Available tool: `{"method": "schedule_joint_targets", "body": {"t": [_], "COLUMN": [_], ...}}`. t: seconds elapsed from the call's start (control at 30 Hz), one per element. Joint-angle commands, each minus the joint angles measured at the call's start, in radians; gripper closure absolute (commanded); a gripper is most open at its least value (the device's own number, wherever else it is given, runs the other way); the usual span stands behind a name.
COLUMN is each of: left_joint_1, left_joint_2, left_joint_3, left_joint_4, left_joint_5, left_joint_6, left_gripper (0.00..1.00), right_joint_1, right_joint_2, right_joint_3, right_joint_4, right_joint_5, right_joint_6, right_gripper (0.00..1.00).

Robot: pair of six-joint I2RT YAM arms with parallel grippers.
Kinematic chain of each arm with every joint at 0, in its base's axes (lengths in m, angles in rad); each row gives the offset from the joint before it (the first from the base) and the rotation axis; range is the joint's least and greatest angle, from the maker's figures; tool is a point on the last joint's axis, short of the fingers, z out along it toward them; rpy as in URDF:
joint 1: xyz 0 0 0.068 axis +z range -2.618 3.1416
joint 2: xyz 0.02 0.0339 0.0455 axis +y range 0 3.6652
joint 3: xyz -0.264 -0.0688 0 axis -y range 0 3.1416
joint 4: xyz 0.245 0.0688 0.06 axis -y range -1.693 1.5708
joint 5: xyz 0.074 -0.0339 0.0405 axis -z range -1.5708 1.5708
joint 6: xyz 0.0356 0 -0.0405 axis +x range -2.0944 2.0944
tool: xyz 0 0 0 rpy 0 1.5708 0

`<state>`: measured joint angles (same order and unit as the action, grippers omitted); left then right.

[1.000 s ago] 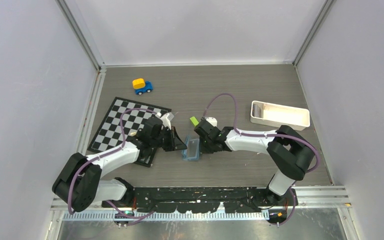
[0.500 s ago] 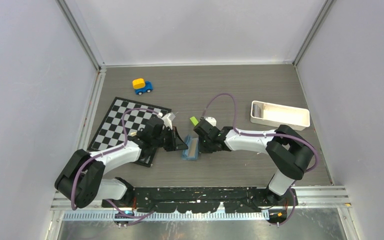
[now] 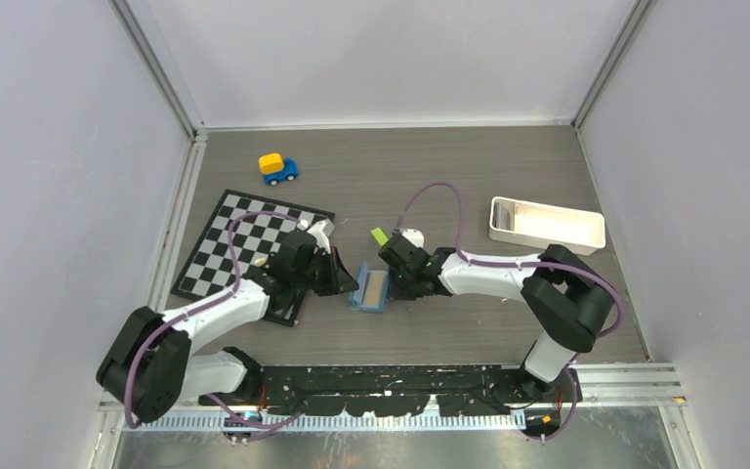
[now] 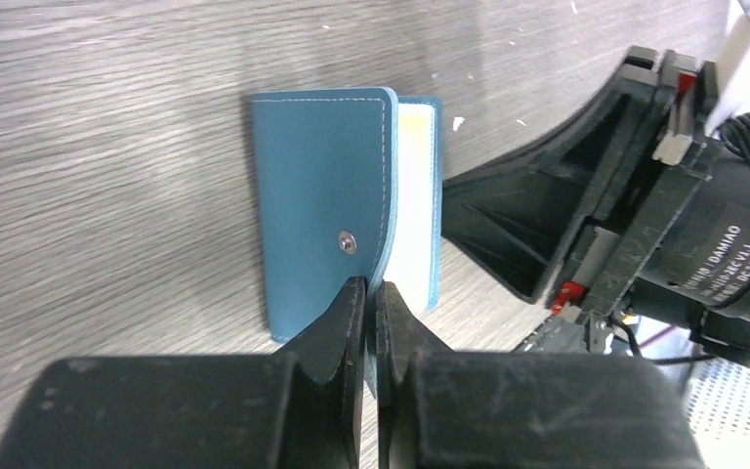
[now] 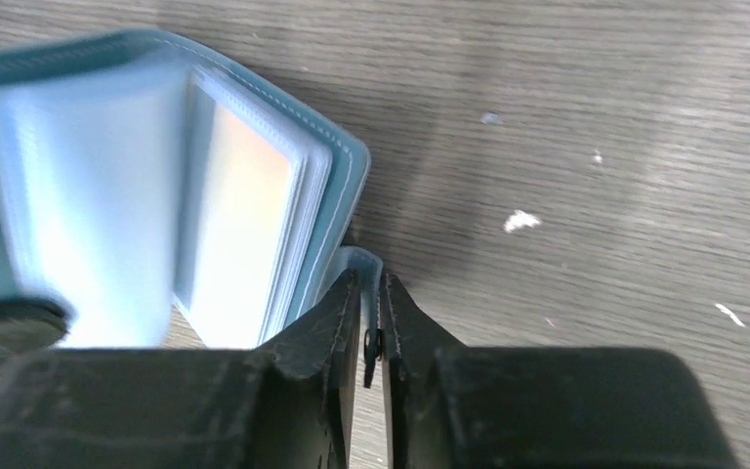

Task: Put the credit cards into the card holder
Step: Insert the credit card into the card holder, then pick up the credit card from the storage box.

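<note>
Over the last second a clear sleeve of the open card holder (image 3: 370, 289) has turned aside, with a tan face now turned up in the overhead view. The left arm has also drawn back a little toward the chequered board (image 3: 244, 239).

The board's own dark-framed near corner shows from under the left arm.

The left gripper (image 4: 369, 289) is clamped on the lower edge of the teal cover, just below the snap button (image 4: 349, 240). The holder rests on the wooden table (image 3: 449, 176) between the two grippers, its cover held partly open and its clear sleeves (image 5: 107, 186) fanned out. One sleeve shows a tan-orange tint (image 5: 239, 195), which I judge to be the gold card already seated, though that wrist view is blurred there. The right gripper (image 5: 371, 293) pinches the pale blue tab (image 5: 363, 262) at the holder's other edge, its fingers almost together.

So the task looks partly done, with one card apparently in and others possibly still out. More cards seem to stand in the left end of the white box. The left part of the sleeves is too blurred in the right wrist view to show how many are filled.
</note>
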<state>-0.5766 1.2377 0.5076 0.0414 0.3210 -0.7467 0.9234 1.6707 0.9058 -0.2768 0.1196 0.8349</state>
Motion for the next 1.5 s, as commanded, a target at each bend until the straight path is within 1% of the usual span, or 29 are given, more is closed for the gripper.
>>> {"method": "schedule_joint_targets", "body": {"t": [0.0,0.1,0.17,0.23,0.3,0.43,0.57,0.7,0.83,0.97,1.13,1.37,1.47], "left_joint_1": [0.004,0.007,0.013,0.017,0.021,0.029,0.045,0.050,0.052,0.054,0.055,0.055,0.055], "left_joint_2": [-0.053,-0.040,-0.036,-0.040,-0.049,-0.062,-0.069,-0.073,-0.087,-0.095,-0.101,-0.104,-0.102], "left_joint_3": [0.028,0.035,0.035,0.033,0.033,0.027,0.023,0.020,0.013,0.006,0.001,-0.003,-0.004], "left_joint_4": [-0.181,-0.203,-0.216,-0.223,-0.229,-0.239,-0.240,-0.230,-0.227,-0.228,-0.223,-0.222,-0.222], "left_joint_5": [-0.152,-0.156,-0.162,-0.169,-0.175,-0.177,-0.174,-0.146,-0.145,-0.143,-0.136,-0.133,-0.132], "left_joint_6": [0.053,0.055,0.052,0.049,0.051,0.051,0.053,0.061,0.063,0.061,0.062,0.064,0.064], "left_gripper": [1.00,1.00,1.00,1.00,1.00,1.00,1.00,1.00,1.00,1.00,1.00,1.00,1.00], "right_joint_1": [0.007,0.007,0.002,-0.020,-0.056,-0.221,-0.421,-0.610,-0.734,-0.796,-0.836,-0.855,-0.855], "right_joint_2": [-0.065,-0.124,-0.167,-0.212,-0.258,-0.316,-0.321,-0.265,-0.154,-0.043,0.061,0.139,0.141], "right_joint_3": [-0.007,0.016,0.040,0.068,0.097,0.155,0.214,0.286,0.367,0.430,0.473,0.494,0.496], "right_joint_4": [-0.122,-0.204,-0.287,-0.377,-0.443,-0.537,-0.561,-0.546,-0.537,-0.510,-0.477,-0.438,-0.437], "right_joint_5": [0.067,0.130,0.193,0.251,0.301,0.339,0.355,0.352,0.315,0.314,0.292,0.244,0.242], "right_joint_6": [0.000,-0.026,-0.057,-0.091,-0.129,-0.232,-0.347,-0.436,-0.485,-0.512,-0.533,-0.550,-0.549], "right_gripper": [0.76,0.61,0.52,0.47,0.45,0.45,0.48,0.51,0.51,0.52,0.57,0.59,0.59]}}
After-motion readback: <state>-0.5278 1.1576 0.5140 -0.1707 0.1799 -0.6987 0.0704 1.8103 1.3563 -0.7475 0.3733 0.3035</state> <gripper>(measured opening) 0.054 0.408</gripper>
